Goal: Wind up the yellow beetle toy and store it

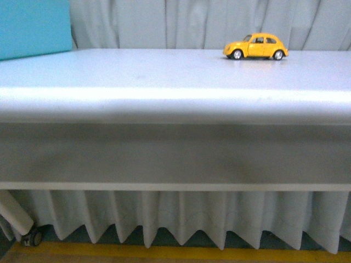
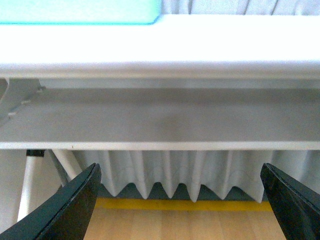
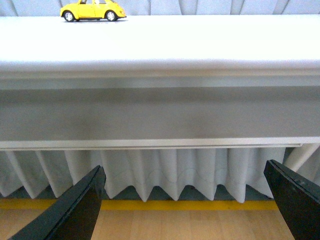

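The yellow beetle toy (image 1: 256, 47) stands on its wheels at the far right of the white table (image 1: 164, 82), side-on, nose to the left. The right wrist view shows the same yellow beetle toy (image 3: 93, 10) at the table's far edge. Neither arm shows in the front view. My left gripper (image 2: 180, 200) is open, its black fingers (image 2: 75, 205) wide apart, held low before the table's front edge with nothing between them. My right gripper (image 3: 185, 202) is open too, equally low and below table height, empty, well short of the toy.
A turquoise box (image 1: 34, 26) sits at the table's far left, and the left wrist view also catches the turquoise box (image 2: 80, 11). The pleated lower part of a grey curtain shows under the table. A yellow floor line (image 1: 175, 253) runs below, and the curtain (image 1: 181, 22) hangs behind.
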`<state>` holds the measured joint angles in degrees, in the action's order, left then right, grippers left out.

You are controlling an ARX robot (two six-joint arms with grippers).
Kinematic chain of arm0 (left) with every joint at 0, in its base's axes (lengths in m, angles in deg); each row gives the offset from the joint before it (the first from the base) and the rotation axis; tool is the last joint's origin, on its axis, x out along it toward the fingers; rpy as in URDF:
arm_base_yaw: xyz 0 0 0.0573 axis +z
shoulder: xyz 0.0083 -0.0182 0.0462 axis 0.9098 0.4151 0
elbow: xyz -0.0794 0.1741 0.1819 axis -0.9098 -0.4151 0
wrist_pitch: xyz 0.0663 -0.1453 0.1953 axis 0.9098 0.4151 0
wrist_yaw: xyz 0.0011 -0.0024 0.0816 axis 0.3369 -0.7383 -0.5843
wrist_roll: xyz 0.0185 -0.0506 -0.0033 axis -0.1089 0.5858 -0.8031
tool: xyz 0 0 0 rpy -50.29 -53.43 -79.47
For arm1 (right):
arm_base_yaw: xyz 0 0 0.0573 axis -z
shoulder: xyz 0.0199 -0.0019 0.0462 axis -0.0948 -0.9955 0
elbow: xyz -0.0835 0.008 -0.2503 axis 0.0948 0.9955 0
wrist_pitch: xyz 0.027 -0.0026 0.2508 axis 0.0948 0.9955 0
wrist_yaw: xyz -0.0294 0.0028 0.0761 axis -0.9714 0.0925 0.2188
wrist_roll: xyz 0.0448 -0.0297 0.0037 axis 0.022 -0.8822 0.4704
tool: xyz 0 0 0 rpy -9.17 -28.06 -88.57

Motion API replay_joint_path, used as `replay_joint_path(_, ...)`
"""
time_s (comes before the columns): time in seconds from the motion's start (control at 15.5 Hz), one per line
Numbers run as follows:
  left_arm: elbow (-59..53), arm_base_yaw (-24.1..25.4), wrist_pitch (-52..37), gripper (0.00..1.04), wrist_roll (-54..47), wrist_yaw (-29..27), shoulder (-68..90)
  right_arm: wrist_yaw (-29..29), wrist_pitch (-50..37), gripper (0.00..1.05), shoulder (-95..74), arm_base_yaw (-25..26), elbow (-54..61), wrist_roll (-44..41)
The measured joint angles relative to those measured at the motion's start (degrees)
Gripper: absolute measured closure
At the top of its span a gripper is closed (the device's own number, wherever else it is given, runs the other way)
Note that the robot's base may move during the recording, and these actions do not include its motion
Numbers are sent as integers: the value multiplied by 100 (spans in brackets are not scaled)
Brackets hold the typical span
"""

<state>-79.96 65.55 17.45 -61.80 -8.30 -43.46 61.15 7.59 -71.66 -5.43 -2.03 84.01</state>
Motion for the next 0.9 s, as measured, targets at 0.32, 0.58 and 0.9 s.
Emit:
replay_joint_path(0.32, 0, 0, 7, 7, 0, 0, 0, 0, -7, 7, 0, 0, 0, 0)
replay_joint_path(0.58, 0, 0, 4, 7, 0, 0, 0, 0, -4, 7, 0, 0, 0, 7)
replay_joint_path(0.9, 0, 0, 7, 7, 7, -11, 0, 0, -11, 7, -2, 0, 0, 20)
